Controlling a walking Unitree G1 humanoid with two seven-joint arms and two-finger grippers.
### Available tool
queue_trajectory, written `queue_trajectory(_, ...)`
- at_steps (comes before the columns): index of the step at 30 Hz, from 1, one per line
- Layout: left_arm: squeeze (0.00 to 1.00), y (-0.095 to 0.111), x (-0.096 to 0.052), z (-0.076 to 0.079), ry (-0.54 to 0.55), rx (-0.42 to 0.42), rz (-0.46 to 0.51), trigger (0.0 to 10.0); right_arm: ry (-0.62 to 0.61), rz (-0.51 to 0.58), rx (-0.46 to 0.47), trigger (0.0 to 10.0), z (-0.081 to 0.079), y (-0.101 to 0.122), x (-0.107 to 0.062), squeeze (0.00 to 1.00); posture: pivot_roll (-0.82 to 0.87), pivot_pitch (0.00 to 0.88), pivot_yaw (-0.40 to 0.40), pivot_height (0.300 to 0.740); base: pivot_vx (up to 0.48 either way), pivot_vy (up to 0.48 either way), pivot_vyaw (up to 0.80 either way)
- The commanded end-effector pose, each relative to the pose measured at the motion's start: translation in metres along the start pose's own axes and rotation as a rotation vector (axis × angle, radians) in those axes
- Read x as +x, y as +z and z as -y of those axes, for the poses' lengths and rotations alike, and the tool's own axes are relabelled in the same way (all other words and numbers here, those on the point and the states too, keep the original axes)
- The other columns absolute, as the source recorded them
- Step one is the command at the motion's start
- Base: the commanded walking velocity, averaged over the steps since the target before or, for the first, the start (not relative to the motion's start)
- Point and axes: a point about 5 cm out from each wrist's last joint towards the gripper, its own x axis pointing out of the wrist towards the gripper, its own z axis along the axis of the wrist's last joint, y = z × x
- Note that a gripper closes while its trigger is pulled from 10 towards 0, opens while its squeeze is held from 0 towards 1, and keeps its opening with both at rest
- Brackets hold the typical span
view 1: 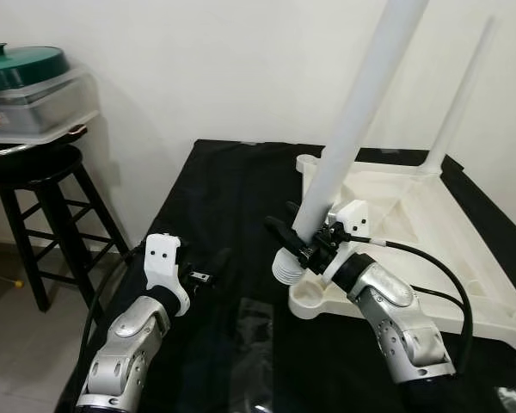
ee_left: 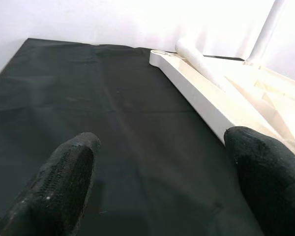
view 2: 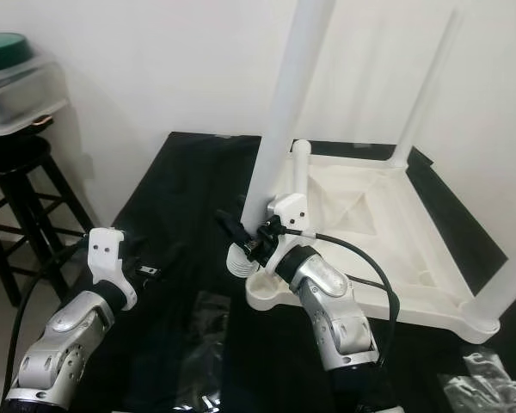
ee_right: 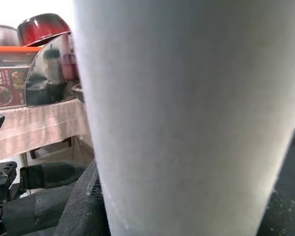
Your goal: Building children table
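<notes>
Black cloth (view 1: 224, 198) over the whole work surface, white wall right behind it. Upside-down white tabletop (view 1: 413, 232) lying flat on the right half of the cloth, far edge almost at the wall, right edge close to the cloth's border. Two legs (view 2: 426, 90) already standing up at the back and right corners.

Right gripper (view 1: 303, 243) clamped around a white leg (view 1: 353, 112) low down, fingers closed on it, leg tilted up and to the right, threaded end (view 1: 285, 268) hanging just above the socket (view 1: 314, 297) at the near left corner of the tabletop. Not seated yet.

Left gripper (view 1: 208, 274) low over bare cloth on the left, fingers (ee_left: 64, 182) spread apart and holding nothing. Plenty of open cloth between it and the tabletop's left edge.

Off the cloth's left edge: black stool (view 1: 47, 198) with a clear bin (view 1: 34, 107) and green lid (view 1: 21, 62) on top, well apart from both arms. Crinkly plastic wrap (view 2: 490, 379) at the near right corner.
</notes>
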Motion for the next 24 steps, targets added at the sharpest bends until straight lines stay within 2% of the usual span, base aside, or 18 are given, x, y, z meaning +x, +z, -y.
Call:
queue_trajectory(1,0.0,-0.0027,0.0006,0.0046,0.0,-0.008,0.003,10.0,0.024,0.01,0.001,10.0,-0.0031,0.0038,0.0022,0.0,-0.1,0.0,-0.016,0.74,0.0,0.0,0.0)
queue_trajectory(19,0.0,-0.0106,-0.0028,-0.0032,0.047,0.03,-0.025,10.0,0.043,0.002,0.003,10.0,-0.0052,0.0009,0.0024,0.0,-0.09,0.0,-0.012,0.74,0.0,0.0,0.0)
queue_trajectory(24,0.0,-0.0099,-0.0047,0.0018,0.022,0.077,-0.032,10.0,0.149,-0.026,0.013,10.0,0.0,0.0012,0.0016,0.0,-0.09,0.0,-0.013,0.74,0.0,0.0,0.0)
